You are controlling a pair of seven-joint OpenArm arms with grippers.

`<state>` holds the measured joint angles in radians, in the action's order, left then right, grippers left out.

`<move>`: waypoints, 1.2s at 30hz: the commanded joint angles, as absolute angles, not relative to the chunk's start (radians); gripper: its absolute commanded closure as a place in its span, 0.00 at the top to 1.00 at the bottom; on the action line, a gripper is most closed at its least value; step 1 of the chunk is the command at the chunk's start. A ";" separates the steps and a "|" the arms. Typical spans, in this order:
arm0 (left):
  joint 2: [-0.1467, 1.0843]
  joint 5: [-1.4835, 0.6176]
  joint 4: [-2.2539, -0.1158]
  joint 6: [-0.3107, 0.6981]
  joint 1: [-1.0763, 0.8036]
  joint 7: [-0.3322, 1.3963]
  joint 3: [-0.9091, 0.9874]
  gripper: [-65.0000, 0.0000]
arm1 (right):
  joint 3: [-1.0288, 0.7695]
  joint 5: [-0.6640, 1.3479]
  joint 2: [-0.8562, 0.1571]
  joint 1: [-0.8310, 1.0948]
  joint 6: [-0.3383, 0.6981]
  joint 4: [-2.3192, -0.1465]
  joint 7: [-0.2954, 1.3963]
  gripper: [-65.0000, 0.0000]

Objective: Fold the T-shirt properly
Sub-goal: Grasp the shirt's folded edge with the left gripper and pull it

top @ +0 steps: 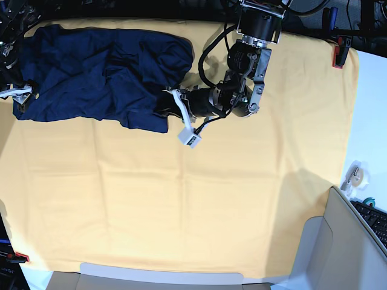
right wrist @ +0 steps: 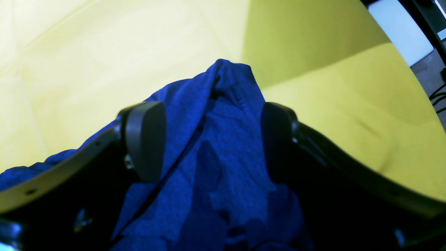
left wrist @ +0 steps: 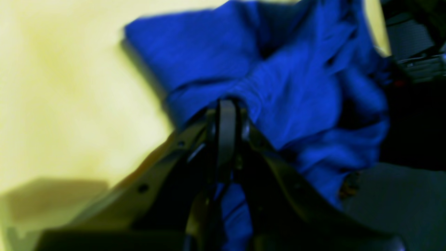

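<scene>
The T-shirt (top: 100,75) lies crumpled along the far edge of the yellow table cloth (top: 193,205), toward the left side of the base view. Its long axis runs left to right in that view, parallel to the far table edge, with 1 end at the far-left corner and the other end reaching toward the middle, where a lower flap juts out beside the left arm. Which end is the collar and which the hem cannot be told; the fabric is bunched in folds and no sleeve is clearly separable.

The left wrist view is blurred, so fabric detail there is soft, and the shirt's far edge is cut off at the top of that picture. In the base view the right arm is mostly cropped out at the left edge, with only a small part visible by the shirt's end.

The left gripper (left wrist: 226,108) is closed, its 2 fingers pressed together with a pinch of the blue fabric gathered at their tips. The right gripper (right wrist: 212,139) stands wide, its 2 pads (right wrist: 144,139) on either side of a raised ridge of the shirt (right wrist: 223,167); the cloth lies between them without being clamped.
</scene>
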<state>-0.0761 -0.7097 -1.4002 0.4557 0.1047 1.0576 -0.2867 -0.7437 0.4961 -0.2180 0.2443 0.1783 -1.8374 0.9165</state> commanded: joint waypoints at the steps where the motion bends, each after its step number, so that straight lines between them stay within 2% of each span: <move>1: -0.105 -0.731 -1.423 0.464 0.119 1.044 -0.291 0.00 | -0.748 0.499 -0.236 0.242 0.182 -1.853 0.892 0.64; 14: -0.154 -0.727 -1.417 0.463 0.122 1.033 -0.495 0.00 | -0.748 0.499 -0.236 0.242 0.182 -1.853 0.892 0.64; 20: -0.153 -0.727 -1.425 0.463 0.127 1.035 -0.493 0.00 | -0.748 0.499 -0.236 0.242 0.182 -1.853 0.892 0.64; 25: -0.068 -0.727 -1.475 0.458 0.160 1.033 -0.493 0.00 | -0.748 0.499 -0.236 0.242 0.182 -1.853 0.892 0.64; 30: 0.007 -0.727 -1.477 0.364 0.160 1.009 -0.504 0.00 | -0.748 0.499 -0.236 0.242 0.182 -1.853 0.892 0.64; 36: 0.041 -0.727 -1.477 0.366 0.151 1.006 -0.504 0.00 | -0.734 0.499 -0.236 0.242 0.182 -1.853 0.892 0.64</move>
